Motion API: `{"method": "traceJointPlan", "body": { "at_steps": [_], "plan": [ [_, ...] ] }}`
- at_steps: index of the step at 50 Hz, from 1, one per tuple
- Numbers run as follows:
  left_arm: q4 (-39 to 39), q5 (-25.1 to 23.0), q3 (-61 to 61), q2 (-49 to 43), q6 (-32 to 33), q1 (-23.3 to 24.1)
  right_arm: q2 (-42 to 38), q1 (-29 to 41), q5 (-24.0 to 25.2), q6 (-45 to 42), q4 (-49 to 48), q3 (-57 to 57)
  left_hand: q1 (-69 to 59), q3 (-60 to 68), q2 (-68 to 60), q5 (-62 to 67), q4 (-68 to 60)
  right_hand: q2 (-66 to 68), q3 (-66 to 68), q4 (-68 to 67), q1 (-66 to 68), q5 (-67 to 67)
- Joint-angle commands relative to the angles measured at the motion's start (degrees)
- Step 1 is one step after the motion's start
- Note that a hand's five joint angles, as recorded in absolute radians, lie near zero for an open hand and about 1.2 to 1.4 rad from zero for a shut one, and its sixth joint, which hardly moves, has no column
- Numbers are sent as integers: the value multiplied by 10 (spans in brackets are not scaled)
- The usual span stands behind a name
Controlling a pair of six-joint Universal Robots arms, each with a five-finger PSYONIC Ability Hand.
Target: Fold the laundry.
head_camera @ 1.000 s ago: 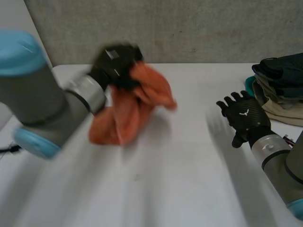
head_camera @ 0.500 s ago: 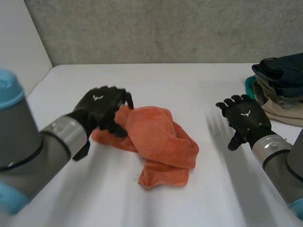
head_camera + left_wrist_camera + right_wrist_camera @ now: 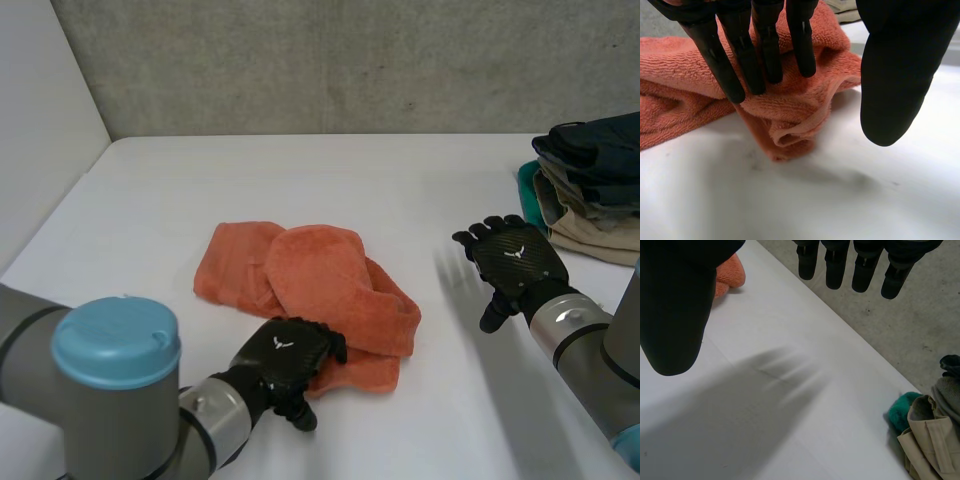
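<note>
An orange towel [image 3: 320,280] lies crumpled in loose folds on the middle of the white table [image 3: 400,180]. My left hand [image 3: 285,358] is at the towel's near edge, knuckles up. In the left wrist view its fingers [image 3: 765,45] reach out fairly straight and rest on top of the towel [image 3: 680,75], with the thumb held apart over bare table; nothing is pinched. My right hand [image 3: 515,258] hovers over the table to the right of the towel, fingers spread and straight, holding nothing. The right wrist view shows its thumb [image 3: 675,305] and a bit of the towel [image 3: 730,271] beyond it.
A pile of folded clothes [image 3: 590,190], dark blue on beige, sits at the table's right edge, close beyond my right hand, with a teal cloth [image 3: 526,185] beside it. The pile [image 3: 932,440] and the teal cloth [image 3: 902,411] also appear in the right wrist view. A grey wall backs the table.
The left hand held the towel up a second ago, let it drop onto the table, opened, and moved round to the towel's near edge. The right hand has barely shifted.
</note>
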State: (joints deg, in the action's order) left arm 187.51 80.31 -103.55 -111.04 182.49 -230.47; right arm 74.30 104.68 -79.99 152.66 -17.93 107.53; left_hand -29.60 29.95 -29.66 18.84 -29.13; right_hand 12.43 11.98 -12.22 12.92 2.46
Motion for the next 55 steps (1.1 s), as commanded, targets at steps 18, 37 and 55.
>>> {"method": "traceJointPlan", "body": {
  "at_steps": [18, 37, 55],
  "plan": [
    [19, 100, 171, -137, 5, 23, -4, -1, 3, -1, -1, 0, -490, 487, -490, 498, -495, -24, -20, 22, -29, -25],
    [16, 114, 230, 130, 24, 18, -192, 120, 58, 231, 120, -236, -504, 500, -503, 512, -509, -24, -20, 22, -29, -25],
    [6, 116, 281, 203, 23, 28, -317, 182, 31, 502, 76, -427, -504, 500, -503, 512, -509, 188, 193, -191, 184, 188]
  ]
}}
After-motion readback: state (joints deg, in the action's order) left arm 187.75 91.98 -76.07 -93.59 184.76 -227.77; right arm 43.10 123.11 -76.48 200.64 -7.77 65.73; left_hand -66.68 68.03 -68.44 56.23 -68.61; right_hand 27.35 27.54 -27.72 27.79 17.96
